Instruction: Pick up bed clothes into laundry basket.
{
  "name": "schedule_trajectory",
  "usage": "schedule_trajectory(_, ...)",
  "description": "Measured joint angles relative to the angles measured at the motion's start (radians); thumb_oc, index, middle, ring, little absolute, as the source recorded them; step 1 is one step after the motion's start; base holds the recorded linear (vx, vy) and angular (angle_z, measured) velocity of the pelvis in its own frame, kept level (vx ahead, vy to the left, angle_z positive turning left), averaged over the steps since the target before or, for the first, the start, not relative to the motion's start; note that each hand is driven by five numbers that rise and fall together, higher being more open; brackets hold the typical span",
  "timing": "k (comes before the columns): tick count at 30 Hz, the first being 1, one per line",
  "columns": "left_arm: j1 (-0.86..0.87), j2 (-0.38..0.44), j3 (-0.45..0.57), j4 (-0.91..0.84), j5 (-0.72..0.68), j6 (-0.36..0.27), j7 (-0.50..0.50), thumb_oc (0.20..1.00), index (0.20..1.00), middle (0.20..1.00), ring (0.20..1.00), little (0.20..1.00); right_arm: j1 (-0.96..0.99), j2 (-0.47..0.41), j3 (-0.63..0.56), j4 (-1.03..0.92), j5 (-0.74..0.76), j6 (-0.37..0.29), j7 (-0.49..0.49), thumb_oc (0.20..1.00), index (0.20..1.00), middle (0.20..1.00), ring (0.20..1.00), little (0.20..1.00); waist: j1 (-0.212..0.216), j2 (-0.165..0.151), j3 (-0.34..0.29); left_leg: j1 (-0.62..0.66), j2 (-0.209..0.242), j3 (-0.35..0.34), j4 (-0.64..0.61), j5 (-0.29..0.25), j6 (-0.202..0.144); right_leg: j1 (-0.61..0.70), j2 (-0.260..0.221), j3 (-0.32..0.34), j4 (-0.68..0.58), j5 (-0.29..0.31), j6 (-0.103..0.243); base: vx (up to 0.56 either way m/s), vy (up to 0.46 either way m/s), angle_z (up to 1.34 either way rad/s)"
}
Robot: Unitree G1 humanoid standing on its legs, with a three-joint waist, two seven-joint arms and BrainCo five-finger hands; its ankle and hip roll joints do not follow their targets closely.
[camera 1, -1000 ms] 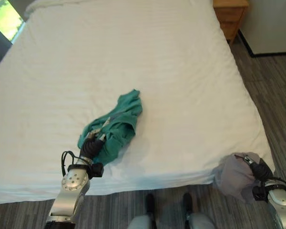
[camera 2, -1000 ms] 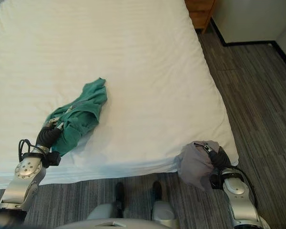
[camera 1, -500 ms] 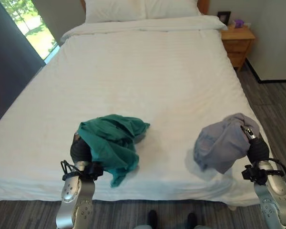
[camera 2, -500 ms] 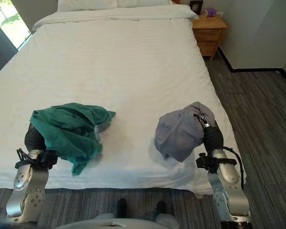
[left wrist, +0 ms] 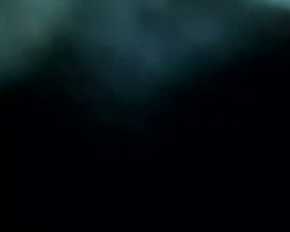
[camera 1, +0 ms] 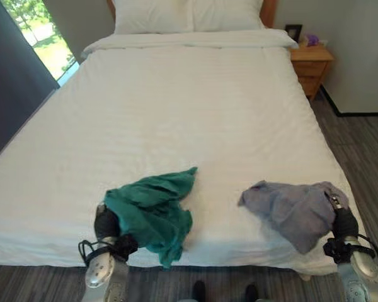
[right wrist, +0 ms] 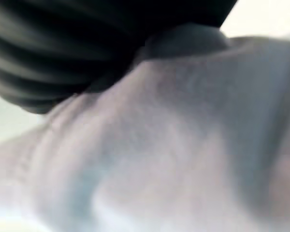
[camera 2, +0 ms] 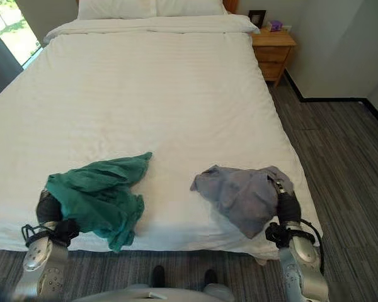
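A teal-green garment [camera 1: 152,211] is held bunched above the white bed [camera 1: 195,107] near its front edge, part of it hanging over the edge. It is draped over my left hand [camera 1: 106,223], whose dark wrist cover pokes out beneath; dark green cloth covers the left wrist view [left wrist: 135,53]. A grey garment [camera 1: 288,207] is held up above the bed's front right corner. My right hand [camera 1: 343,220] is at its right end, one silver finger [camera 1: 333,201] pinched into the cloth. Grey fabric [right wrist: 174,145] shows right against the hand's cover.
White pillows [camera 1: 189,14] lie at the head of the bed. A wooden nightstand [camera 1: 310,60] stands at the far right. Striped grey floor [camera 1: 365,145] runs along the right side. A dark curtain and window [camera 1: 25,38] are at the left.
Both hands lifted their garments off the bed. The grey garment now hangs above the mattress, and the green one has sagged over the front edge. The camera has tilted up.
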Motion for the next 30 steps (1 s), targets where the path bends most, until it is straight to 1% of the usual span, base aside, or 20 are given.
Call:
schedule_trajectory(5, -0.028, 0.005, 0.018, 0.0, 0.015, -0.001, 0.019, 0.2, 0.2, 0.2, 0.2, 0.2, -0.001, 0.0, -0.025, 0.009, 0.0, 0.0, -0.007, 0.2, 0.2, 0.2, 0.2, 0.2, -0.002, -0.009, 0.03, 0.016, 0.008, 0.023, 0.0, -0.006, -0.01, 0.004, 0.003, 0.022, 0.0, -0.001, 0.002, -0.02, -0.048, -0.13)
schedule_trajectory(8, -0.053, 0.017, 0.052, -0.004, 0.03, -0.012, 0.035, 0.2, 0.2, 0.2, 0.2, 0.2, -0.011, 0.006, -0.069, 0.01, -0.001, -0.007, -0.034, 0.2, 0.2, 0.2, 0.2, 0.2, -0.027, -0.022, 0.055, 0.031, 0.003, 0.05, 0.01, -0.008, -0.011, -0.014, 0.015, 0.064, 0.005, 0.003, 0.001, -0.11, 0.011, -0.55)
schedule_trajectory(9, -0.057, 0.028, 0.087, -0.013, 0.03, -0.026, 0.062, 0.2, 0.2, 0.2, 0.2, 0.2, -0.066, 0.018, -0.061, 0.012, -0.006, -0.011, -0.044, 0.2, 0.2, 0.2, 0.2, 0.2, -0.009, -0.045, 0.072, 0.031, -0.004, 0.014, 0.062, -0.038, -0.01, -0.055, 0.013, 0.158, 0.05, -0.008, -0.003, -0.03, 0.019, -1.84)
schedule_trajectory(10, -0.073, 0.034, 0.091, -0.009, 0.031, -0.03, 0.063, 0.2, 0.2, 0.2, 0.2, 0.2, -0.087, 0.011, -0.066, 0.01, -0.007, -0.024, -0.048, 0.2, 0.2, 0.2, 0.2, 0.2, 0.008, -0.051, 0.085, 0.04, -0.006, -0.06, 0.089, -0.07, -0.006, -0.069, 0.019, 0.206, 0.069, -0.005, -0.009, -0.15, 0.07, -2.09)
schedule_trajectory(11, -0.085, 0.025, 0.099, -0.024, 0.031, -0.037, 0.07, 0.2, 0.2, 0.2, 0.2, 0.2, -0.111, 0.003, -0.072, -0.006, -0.027, -0.031, -0.057, 0.2, 0.2, 0.2, 0.2, 0.2, 0.001, -0.057, 0.095, 0.031, -0.031, -0.152, 0.144, -0.143, -0.003, -0.087, 0.03, 0.262, 0.077, 0.002, 0.003, -0.06, 0.064, -1.78)
schedule_trajectory(12, -0.114, 0.022, 0.094, -0.018, 0.033, -0.045, 0.07, 0.2, 0.2, 0.2, 0.2, 0.2, -0.118, 0.0, -0.077, 0.007, -0.034, -0.046, -0.07, 0.2, 0.2, 0.2, 0.2, 0.2, -0.01, -0.063, 0.105, 0.051, -0.085, -0.259, 0.165, -0.158, 0.004, -0.1, 0.028, 0.323, 0.093, 0.008, 0.008, -0.23, 0.201, -1.57)
schedule_trajectory(13, -0.132, 0.033, 0.094, -0.023, 0.034, -0.055, 0.073, 0.2, 0.2, 0.2, 0.2, 0.2, -0.116, 0.009, -0.089, -0.005, -0.034, -0.055, -0.074, 0.2, 0.2, 0.2, 0.2, 0.2, -0.036, -0.067, 0.112, 0.051, -0.108, -0.258, 0.183, -0.18, 0.04, -0.113, 0.032, 0.373, 0.1, 0.024, 0.025, -0.11, 0.152, -1.4)
schedule_trajectory(15, -0.176, 0.046, 0.069, -0.025, 0.034, -0.058, 0.068, 0.2, 0.2, 0.2, 0.2, 0.2, -0.068, 0.042, -0.142, -0.008, -0.034, -0.067, -0.075, 0.2, 0.2, 0.2, 0.2, 0.2, -0.07, -0.085, 0.113, 0.041, -0.123, -0.19, 0.183, -0.177, 0.06, -0.146, 0.029, 0.431, 0.102, 0.063, 0.051, -0.14, 0.168, -1.17)
schedule_trajectory(18, -0.199, 0.083, 0.061, -0.007, 0.038, -0.072, 0.053, 0.2, 0.2, 0.2, 0.2, 0.2, -0.013, 0.093, -0.166, 0.004, -0.033, -0.069, -0.108, 0.2, 0.2, 0.2, 0.2, 0.2, -0.119, -0.113, 0.116, 0.009, -0.125, -0.018, 0.199, -0.182, 0.086, -0.209, 0.023, 0.451, 0.061, 0.14, 0.086, -0.3, 0.065, -1.51)
schedule_trajectory(19, -0.189, 0.096, 0.06, -0.007, 0.039, -0.072, 0.05, 0.2, 0.2, 0.2, 0.2, 0.2, -0.007, 0.099, -0.163, 0.004, -0.033, -0.071, -0.108, 0.2, 0.2, 0.2, 0.2, 0.2, -0.133, -0.12, 0.117, -0.004, -0.125, 0.032, 0.22, -0.187, 0.092, -0.222, 0.025, 0.43, 0.04, 0.17, 0.064, -0.21, 0.009, -1.34)
schedule_trajectory(20, -0.185, 0.118, 0.072, -0.003, 0.049, -0.073, 0.042, 0.2, 0.2, 0.2, 0.2, 0.2, -0.004, 0.1, -0.148, 0.01, -0.034, -0.07, -0.11, 0.2, 0.2, 0.2, 0.2, 0.2, -0.122, -0.116, 0.122, -0.019, -0.103, 0.111, 0.226, -0.199, 0.112, -0.252, 0.026, 0.339, 0.042, 0.098, 0.025, -0.31, 0.013, -1.7)
schedule_trajectory(21, -0.192, 0.107, 0.073, 0.029, 0.067, -0.071, 0.037, 0.2, 0.2, 0.2, 0.2, 0.2, -0.001, 0.09, -0.147, 0.013, -0.035, -0.066, -0.113, 0.2, 0.2, 0.2, 0.2, 0.2, -0.116, -0.063, 0.145, -0.031, -0.046, 0.18, 0.236, -0.203, 0.119, -0.3, 0.022, 0.139, 0.143, 0.05, 0.012, -0.3, 0.006, -2.14)
schedule_trajectory(22, -0.19, 0.093, 0.077, 0.038, 0.068, -0.071, 0.037, 0.2, 0.2, 0.2, 0.2, 0.2, -0.004, 0.087, -0.141, 0.013, -0.036, -0.057, -0.111, 0.2, 0.2, 0.2, 0.2, 0.2, -0.088, -0.037, 0.159, -0.004, -0.016, 0.221, 0.216, -0.203, 0.119, -0.311, 0.005, -0.003, 0.225, 0.023, -0.009, -0.31, -0.014, -1.85)
schedule_trajectory(23, -0.178, 0.082, 0.079, 0.043, 0.068, -0.071, 0.038, 0.2, 0.2, 0.2, 0.2, 0.2, -0.002, 0.085, -0.134, 0.013, -0.036, -0.054, -0.109, 0.2, 0.2, 0.2, 0.2, 0.2, -0.069, -0.022, 0.163, 0.026, 0.0, 0.247, 0.194, -0.202, 0.116, -0.286, -0.015, -0.053, 0.259, 0.015, -0.008, -0.28, -0.027, -1.42)
schedule_trajectory(24, -0.174, 0.068, 0.077, 0.052, 0.067, -0.071, 0.039, 0.2, 0.2, 0.2, 0.2, 0.2, 0.012, 0.084, -0.135, 0.013, -0.037, -0.054, -0.103, 0.2, 0.2, 0.2, 0.2, 0.2, -0.076, -0.017, 0.162, 0.054, 0.018, 0.287, 0.183, -0.199, 0.117, -0.228, -0.058, -0.063, 0.339, -0.028, 0.024, -0.17, -0.022, -1.14)
schedule_trajectory(26, -0.155, 0.051, 0.073, 0.051, 0.065, -0.071, 0.039, 0.2, 0.2, 0.2, 0.2, 0.2, 0.006, 0.081, -0.119, 0.008, -0.038, -0.051, -0.093, 0.2, 0.2, 0.2, 0.2, 0.2, -0.031, -0.017, 0.147, 0.082, 0.048, 0.369, 0.157, -0.189, 0.101, -0.184, -0.085, -0.075, 0.403, -0.082, 0.031, -0.22, -0.116, -1.26)
schedule_trajectory(27, -0.155, 0.043, 0.08, 0.052, 0.065, -0.071, 0.041, 0.2, 0.2, 0.2, 0.2, 0.2, -0.01, 0.08, -0.109, 0.009, -0.039, -0.051, -0.093, 0.2, 0.2, 0.2, 0.2, 0.2, -0.023, -0.018, 0.148, 0.083, 0.06, 0.401, 0.165, -0.19, 0.099, -0.174, -0.108, -0.114, 0.434, -0.117, 0.022, -0.21, -0.153, -1.63)
schedule_trajectory(28, -0.141, 0.044, 0.086, 0.053, 0.064, -0.07, 0.042, 0.2, 0.2, 0.2, 0.2, 0.2, -0.039, 0.083, -0.08, 0.01, -0.039, -0.052, -0.09, 0.2, 0.2, 0.2, 0.2, 0.2, 0.006, -0.023, 0.137, 0.087, 0.075, 0.439, 0.171, -0.187, 0.098, -0.148, -0.128, -0.193, 0.413, -0.113, 0.017, -0.06, -0.109, -1.41)
schedule_trajectory(29, -0.13, 0.063, 0.087, 0.05, 0.064, -0.069, 0.04, 0.2, 0.2, 0.2, 0.2, 0.2, -0.049, 0.082, -0.061, 0.001, -0.04, -0.052, -0.084, 0.2, 0.2, 0.2, 0.2, 0.2, 0.02, -0.044, 0.123, 0.085, 0.067, 0.415, 0.169, -0.185, 0.093, -0.112, -0.133, -0.184, 0.327, -0.021, 0.016, -0.02, -0.177, -1.29)
schedule_trajectory(30, -0.139, 0.07, 0.089, 0.05, 0.064, -0.066, 0.04, 0.2, 0.2, 0.2, 0.2, 0.2, -0.061, 0.081, -0.057, 0.0, -0.053, -0.053, -0.079, 0.2, 0.2, 0.2, 0.2, 0.2, 0.016, -0.05, 0.121, 0.083, 0.063, 0.4, 0.169, -0.183, 0.087, -0.082, -0.12, -0.205, 0.261, -0.033, 0.022, 0.03, -0.203, -0.7)
